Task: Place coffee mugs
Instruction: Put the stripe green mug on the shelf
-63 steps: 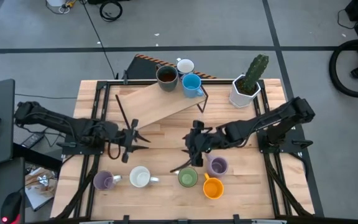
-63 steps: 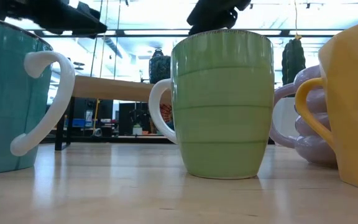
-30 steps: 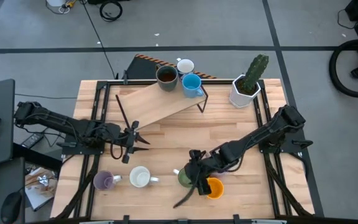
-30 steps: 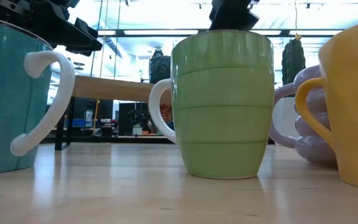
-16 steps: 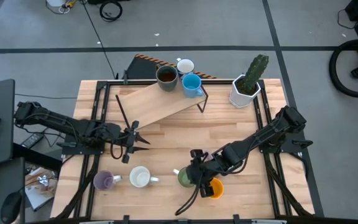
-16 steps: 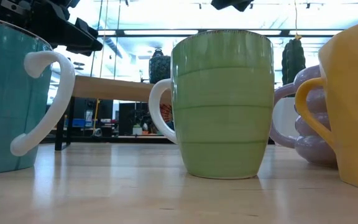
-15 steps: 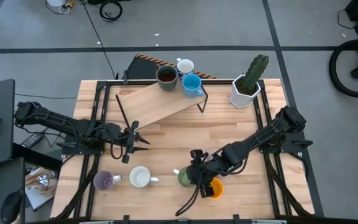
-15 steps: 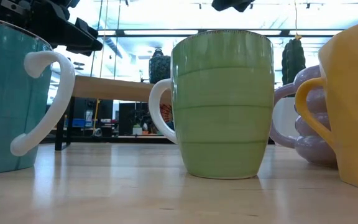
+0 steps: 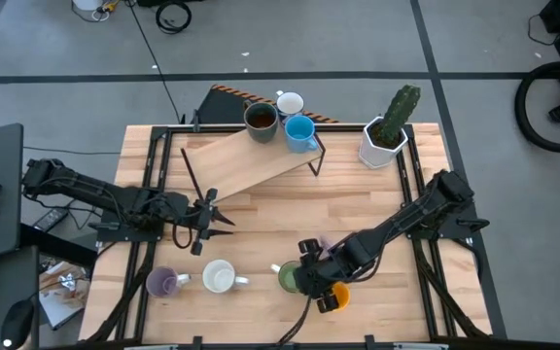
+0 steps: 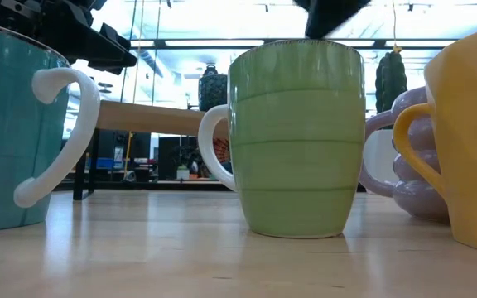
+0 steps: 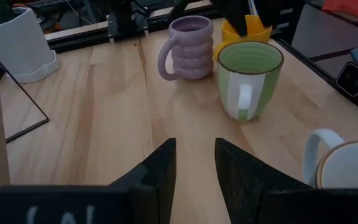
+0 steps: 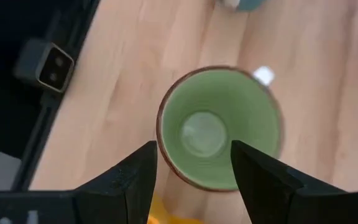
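three glazed ceramic mugs [image 9: 278,117] already sit on the far wooden shelf [image 9: 251,163], while the right gripper [image 12: 193,167], jaws spread, hovers over the near green ribbed ceramic mug [image 12: 219,127], unlifted.

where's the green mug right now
In the high view the green mug stands near the table's front edge, between the white mug and the orange mug, with the right claw directly above it.

No readable text, label, brand, number or sign is showing in any view. The mugs, the cactus pot, the wooden desk and the arms are all appearing plain, with no lettering that can be made out.
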Controlling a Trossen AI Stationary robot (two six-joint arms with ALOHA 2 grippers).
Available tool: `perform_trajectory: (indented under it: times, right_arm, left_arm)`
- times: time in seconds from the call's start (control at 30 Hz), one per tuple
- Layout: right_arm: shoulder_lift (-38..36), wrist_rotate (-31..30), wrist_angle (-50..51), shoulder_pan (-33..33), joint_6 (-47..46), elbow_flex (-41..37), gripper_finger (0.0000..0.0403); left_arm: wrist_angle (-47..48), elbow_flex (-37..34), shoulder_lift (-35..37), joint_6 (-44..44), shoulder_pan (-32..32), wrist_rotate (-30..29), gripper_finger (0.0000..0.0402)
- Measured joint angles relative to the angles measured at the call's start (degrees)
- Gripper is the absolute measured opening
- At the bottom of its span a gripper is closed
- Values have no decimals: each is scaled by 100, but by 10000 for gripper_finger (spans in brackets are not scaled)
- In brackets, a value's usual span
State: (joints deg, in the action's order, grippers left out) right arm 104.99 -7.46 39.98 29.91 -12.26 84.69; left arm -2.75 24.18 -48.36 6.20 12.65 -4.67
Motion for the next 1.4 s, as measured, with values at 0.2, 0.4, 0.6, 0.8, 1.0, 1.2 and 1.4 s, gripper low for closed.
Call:
perform_trajectory:
  times: [0.2, 0.4, 0.6, 0.8, 1.0, 1.2, 1.4]
  right_arm:
    - [388, 0, 154, 46, 452, -3, 210]
    - [548, -79, 210, -21, 774, -3, 199]
    - [550, -75, 232, -239, 985, -3, 147]
    - [550, -69, 224, -530, 1301, -3, 73]
    - [553, 271, 358, -884, 1567, 51, 22]
    - [553, 372, 862, -1061, 1737, 469, 25]
    - [550, 530, 1313, -1234, 2008, 1165, 24]
  left_arm:
    - [8, 2, 0, -5, 0, 0, 116]
    - [7, 2, 0, -10, 0, 0, 116]
    - [-2, 2, 0, -14, 0, 0, 116]
    - [-2, 2, 0, -272, 2, 2, 116]
    - [0, 2, 0, -304, 6, 0, 117]
    - [0, 2, 0, -310, 6, 0, 116]
    - [3, 2, 0, -414, 6, 0, 117]
